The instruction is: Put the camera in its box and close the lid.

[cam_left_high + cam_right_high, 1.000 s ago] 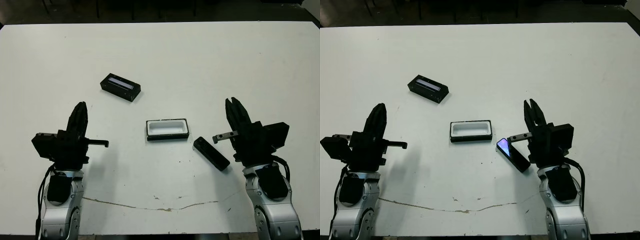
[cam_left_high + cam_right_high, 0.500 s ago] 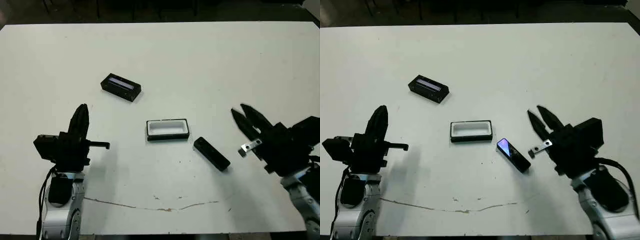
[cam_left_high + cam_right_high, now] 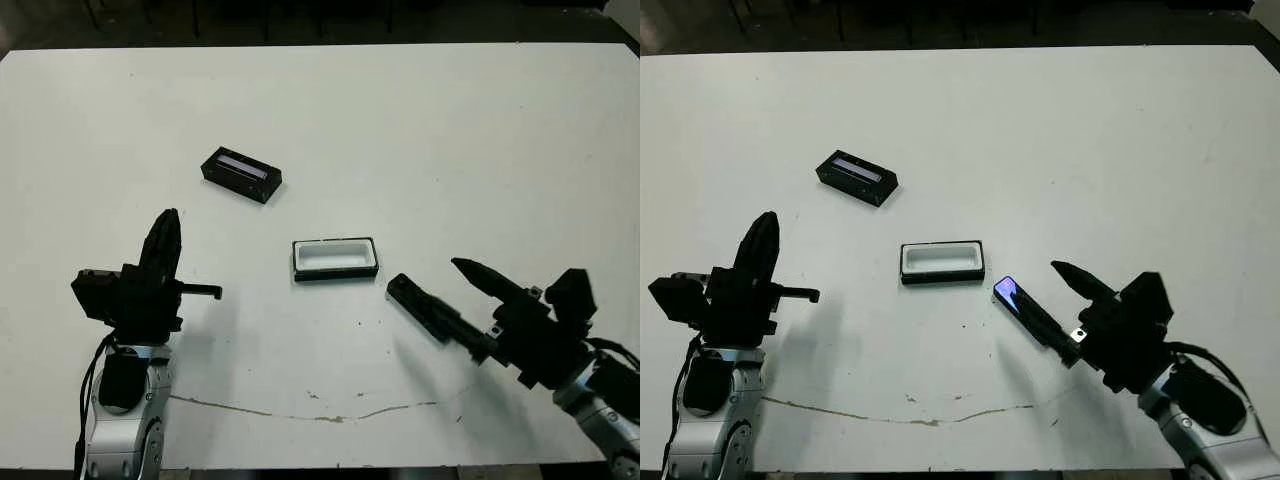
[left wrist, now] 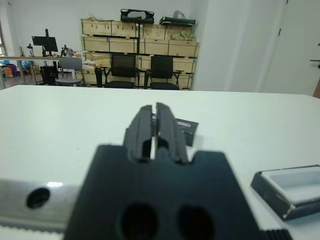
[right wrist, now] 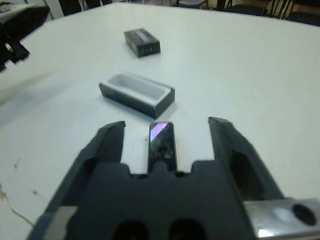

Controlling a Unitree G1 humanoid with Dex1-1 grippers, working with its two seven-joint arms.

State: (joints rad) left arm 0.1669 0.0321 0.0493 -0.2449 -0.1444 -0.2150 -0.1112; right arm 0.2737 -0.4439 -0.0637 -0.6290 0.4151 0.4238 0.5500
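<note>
One desk (image 3: 450,130) carries three loose things: one camera (image 3: 1025,310) right of centre in the frame, one box (image 3: 335,259) at centre, and one lid (image 3: 241,174) toward the upper left. Two pincers show, left pincer (image 3: 162,240) and right pincer (image 5: 165,131).

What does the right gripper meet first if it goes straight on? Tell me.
Probably the camera, lying between the open right gripper fingers. Beyond it stands the box; depth is unclear.
</note>
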